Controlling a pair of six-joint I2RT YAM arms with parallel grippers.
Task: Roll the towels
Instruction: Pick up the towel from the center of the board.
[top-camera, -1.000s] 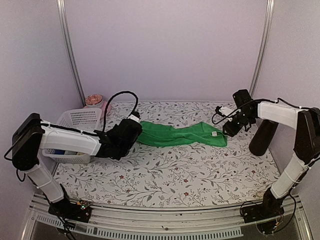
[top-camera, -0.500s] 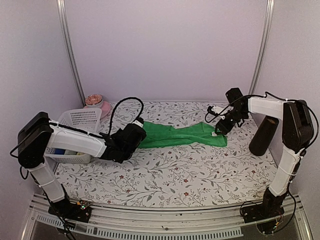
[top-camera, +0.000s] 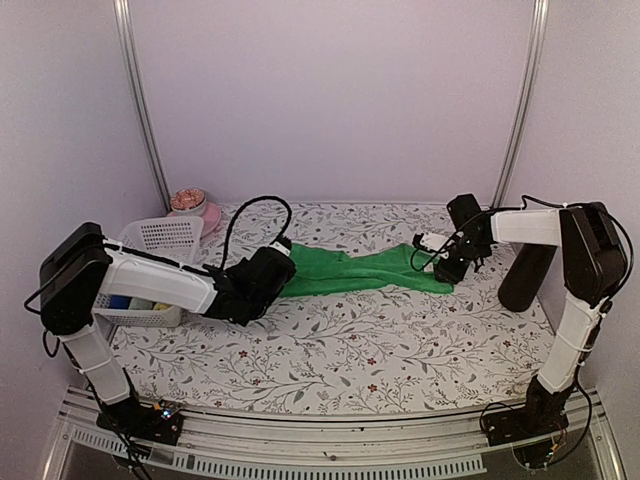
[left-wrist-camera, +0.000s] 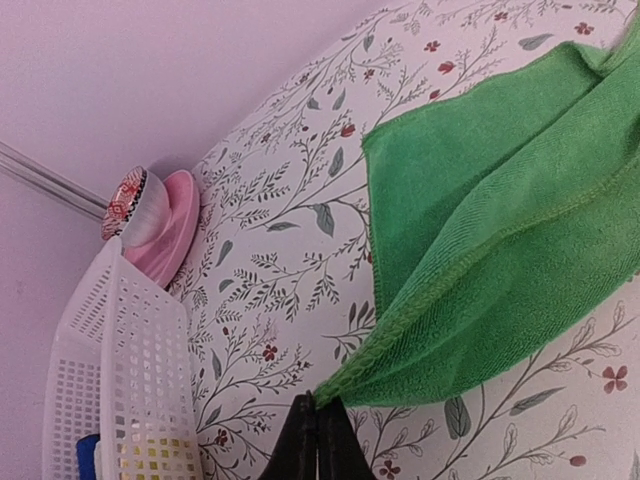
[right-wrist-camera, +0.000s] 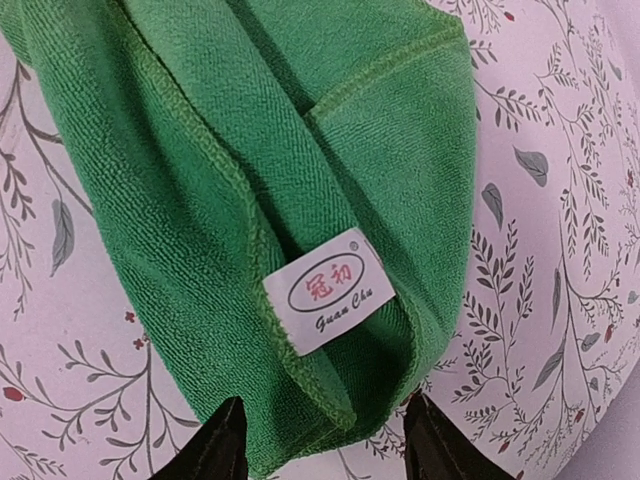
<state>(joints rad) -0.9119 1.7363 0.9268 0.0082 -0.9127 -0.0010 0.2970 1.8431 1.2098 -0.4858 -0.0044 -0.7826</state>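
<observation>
— Where bunched lengthwise, hard to read the folds of the green towel; lies across the far middle of the table.
— Left corner?
— Pinched in the left gripper, fingers pressed together, mostly cut off by the frame edge.
— Right end, by the label?
— Straddled by the right gripper, fingers spread, only tips showing.
— Elsewhere?
— Behind the basket mesh, a yellow shape, too blurred to name.
</observation>
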